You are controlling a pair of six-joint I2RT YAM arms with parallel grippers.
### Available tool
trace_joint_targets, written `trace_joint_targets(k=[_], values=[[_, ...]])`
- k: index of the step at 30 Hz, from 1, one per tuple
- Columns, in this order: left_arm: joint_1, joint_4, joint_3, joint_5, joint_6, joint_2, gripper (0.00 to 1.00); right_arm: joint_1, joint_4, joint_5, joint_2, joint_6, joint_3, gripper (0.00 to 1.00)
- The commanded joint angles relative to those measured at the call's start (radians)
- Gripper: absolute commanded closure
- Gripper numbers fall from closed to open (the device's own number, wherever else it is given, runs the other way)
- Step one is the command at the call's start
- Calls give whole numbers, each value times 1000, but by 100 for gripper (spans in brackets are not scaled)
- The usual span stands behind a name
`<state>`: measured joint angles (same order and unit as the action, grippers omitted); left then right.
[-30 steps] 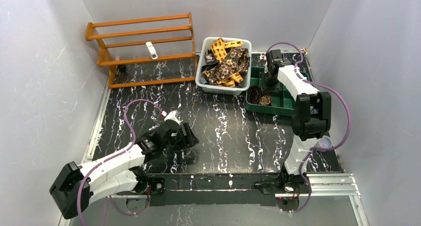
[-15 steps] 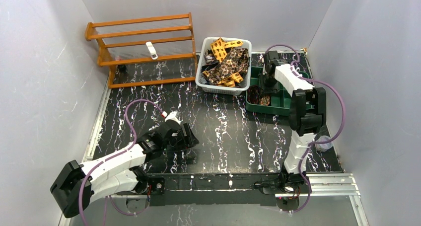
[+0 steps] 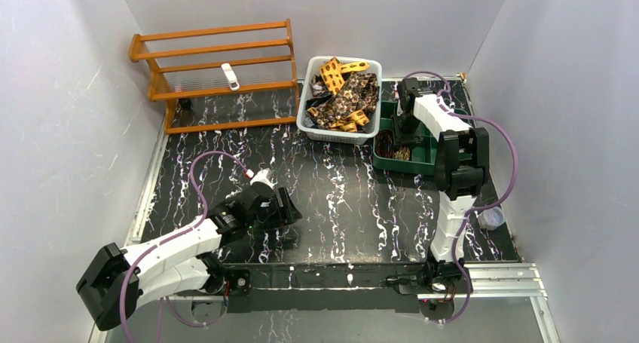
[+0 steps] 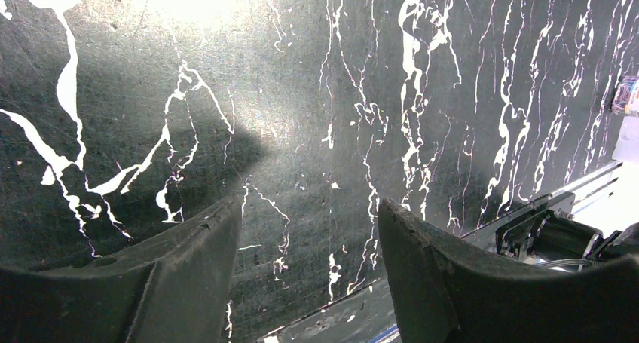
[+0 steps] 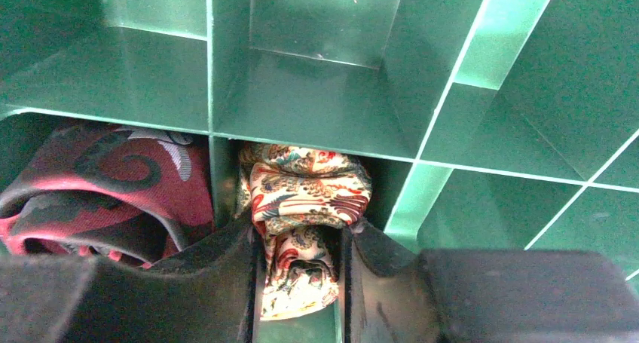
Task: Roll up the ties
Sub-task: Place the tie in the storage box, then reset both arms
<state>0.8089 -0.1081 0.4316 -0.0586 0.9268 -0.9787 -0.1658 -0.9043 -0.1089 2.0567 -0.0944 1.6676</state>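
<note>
The right pincer (image 5: 301, 256) reaches down into the green tray (image 5: 316, 94), its fingers pressed against either side of a rolled tie (image 5: 305, 185) in a cream and red print. That coil sits in one compartment of the tray. A red tie (image 5: 105, 181), rolled as well, fills the compartment just to its left, with one divider between them.

From above, the right pincer (image 3: 405, 130) is over the tray (image 3: 431, 160) at its left end. Compared with a second ago, the right arm's elbow has swung slightly left and towards the far wall, but it still stands at the tray's right end. The wrist has barely shifted.

The left pincer (image 3: 283, 208) has not moved: it lies low on the surface (image 3: 347, 200), well apart from the tray. In its own view the left pincer (image 4: 309, 230) is spread wide, with only bare black marbled surface (image 4: 301, 94) between the fingers.

More ties (image 3: 343, 94) lie unrolled in a heap in the white basket (image 3: 303, 121), just left of the tray. A wooden rack (image 3: 218, 71) stands at the far left, as before.
</note>
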Motion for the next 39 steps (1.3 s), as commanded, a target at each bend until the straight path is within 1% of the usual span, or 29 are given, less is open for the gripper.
trace_joint_targets(k=[1,3,5,6,12,16,23,27,29,30,31,32,35,39], values=[[0,3,-13,2,-4,3,36,-1,-52,-5,-30,21,54,55],[0,4,-13,4,-3,2,36,-1,-54,-8,-35,21,58,51],[0,4,-11,5,-3,2,36,-1,-57,-10,-35,21,59,45],[1,3,-12,6,-3,3,36,-1,-60,-10,-36,21,61,44],[1,10,-17,11,-2,-3,36,-1,-68,-16,-50,19,84,41],[0,23,-21,19,0,-11,37,-1,-71,-27,-70,23,111,35],[0,31,-24,25,1,-12,37,-1,-79,-33,-88,25,132,32],[-1,33,-21,27,0,-14,37,-1,-107,-48,-93,16,176,30],[0,35,-21,26,0,-16,37,-1,-87,-46,-110,13,178,32],[1,36,-20,26,0,-17,37,-1,-79,-32,-119,12,174,37],[0,37,-18,26,0,-18,37,0,-69,-17,-129,11,163,43],[0,37,-15,26,-1,-18,37,-1,-54,-2,-139,5,146,47],[-1,29,-8,23,-7,-21,37,-1,-8,6,-157,-6,85,55],[0,20,-8,23,-9,-18,37,0,6,-1,-141,-11,41,60]])
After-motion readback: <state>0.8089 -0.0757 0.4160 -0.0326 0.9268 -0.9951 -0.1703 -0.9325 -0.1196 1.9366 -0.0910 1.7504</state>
